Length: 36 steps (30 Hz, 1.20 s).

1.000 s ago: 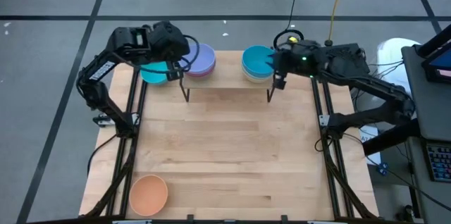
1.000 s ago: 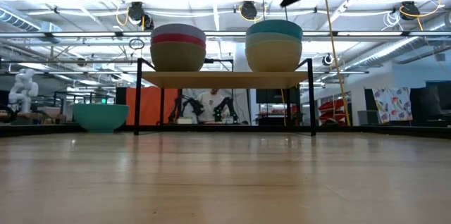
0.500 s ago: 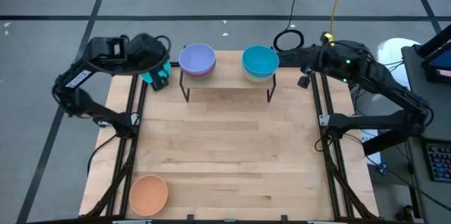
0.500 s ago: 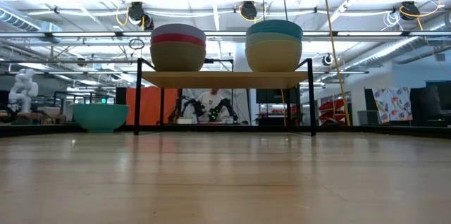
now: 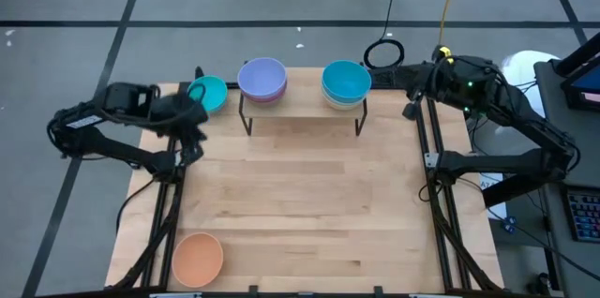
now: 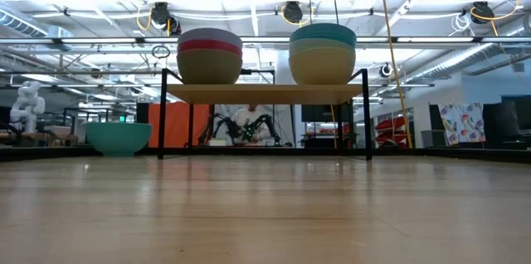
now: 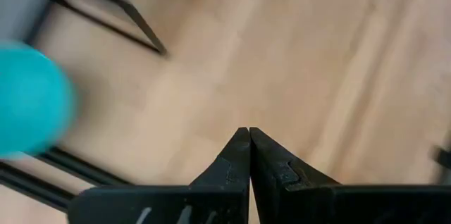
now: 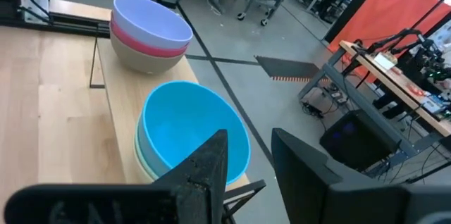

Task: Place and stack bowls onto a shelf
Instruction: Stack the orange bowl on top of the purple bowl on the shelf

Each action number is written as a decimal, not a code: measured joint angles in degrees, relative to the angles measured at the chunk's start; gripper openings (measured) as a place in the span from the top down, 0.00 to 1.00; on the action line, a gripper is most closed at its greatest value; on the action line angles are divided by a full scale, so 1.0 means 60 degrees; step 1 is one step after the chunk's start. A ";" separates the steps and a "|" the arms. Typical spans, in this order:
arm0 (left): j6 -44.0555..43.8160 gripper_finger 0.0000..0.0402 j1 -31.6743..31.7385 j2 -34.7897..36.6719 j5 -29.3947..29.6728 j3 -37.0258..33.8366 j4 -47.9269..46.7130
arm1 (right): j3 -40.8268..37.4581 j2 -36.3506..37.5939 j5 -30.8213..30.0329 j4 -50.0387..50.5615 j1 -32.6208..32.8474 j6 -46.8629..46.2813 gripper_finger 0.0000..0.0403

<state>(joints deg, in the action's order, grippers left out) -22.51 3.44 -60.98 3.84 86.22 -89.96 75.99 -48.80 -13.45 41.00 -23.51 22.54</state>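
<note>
**Two bowls waiting off the shelf, both on the left arm's side**

The shelf (image 5: 302,115) is standing at the far edge of the counter (image 5: 300,204), carrying two stacks: a lavender bowl (image 5: 262,78) sitting on a magenta one and an olive-grey one to the left, and a cyan-blue bowl (image 5: 346,81) topping a mint-green and a cream one to the right. A second cyan bowl (image 5: 208,93) is resting on the counter just beside the shelf's left legs, and an orange bowl (image 5: 198,258) is lying well apart at the near left corner.

The left pincer (image 5: 192,120) is hovering over the counter's left edge with its fingers (image 7: 248,160) pressed together and holding nothing. The loose cyan bowl is lying just beyond it, toward the far edge and slightly toward the shelf; the orange bowl is lying the opposite way, toward the near edge. Both appear to be the left arm's to fetch, the cyan bowl the closer of the two, though the fingers would need to be parting first.

The right pincer (image 5: 412,109) is waiting past the shelf's right end, jaws apart and empty, with the shelf between it and either loose bowl.
</note>
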 joint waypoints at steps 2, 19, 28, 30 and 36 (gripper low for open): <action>-0.0747 0.99 -0.0456 0.0281 -0.0530 -0.0614 -0.0009 | 0.0000 0.0004 0.0000 0.0083 0.0000 0.0001 0.75; -0.4729 0.81 -0.2294 0.0392 -0.2152 -0.3737 0.0182 | 0.0000 0.0011 0.0006 0.0073 0.0000 0.0001 0.75; -0.5045 0.68 -0.3304 0.0349 -0.3558 -0.5057 0.2740 | 0.0000 0.0010 0.0004 0.0058 0.0000 0.0091 0.75; -0.4960 0.68 -0.3636 0.0363 -0.3578 -0.5297 0.3336 | 0.0000 0.0008 0.0004 -0.0004 0.0000 0.0101 0.75; -0.5428 0.68 -0.4903 0.0260 -0.3596 -0.5945 0.4326 | 0.0004 0.0011 0.0004 -0.0152 0.0000 0.0106 0.75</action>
<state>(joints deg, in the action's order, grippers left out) -55.08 -25.98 -59.42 -17.74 50.54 -64.00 76.01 -48.73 -13.43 40.09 -23.51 23.17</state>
